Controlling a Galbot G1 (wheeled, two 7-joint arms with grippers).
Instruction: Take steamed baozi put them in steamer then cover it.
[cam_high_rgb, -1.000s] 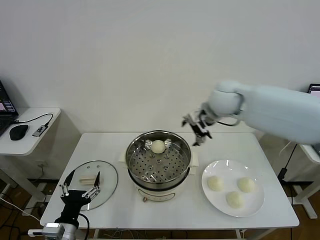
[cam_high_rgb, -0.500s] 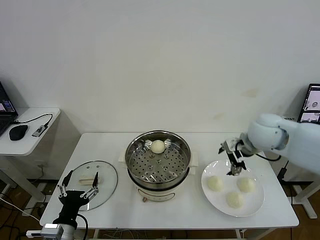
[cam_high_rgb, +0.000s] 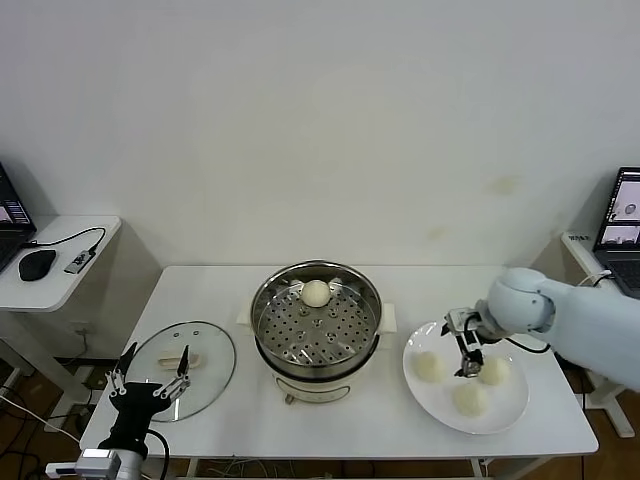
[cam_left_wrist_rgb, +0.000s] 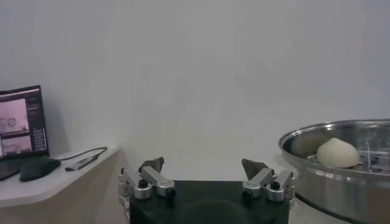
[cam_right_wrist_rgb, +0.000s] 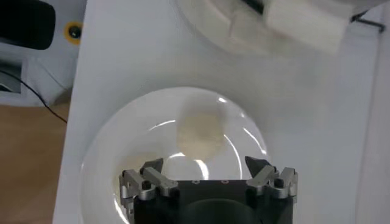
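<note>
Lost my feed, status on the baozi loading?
Right gripper jaws open, over plate, three baozi there. One baozi in steamer. Left gripper open by lid. Nothing in the way.

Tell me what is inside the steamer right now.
One baozi sits on the perforated tray toward the far rim of the steamer. The rest of the tray shows bare; whatever lies beneath it is hidden.
</note>
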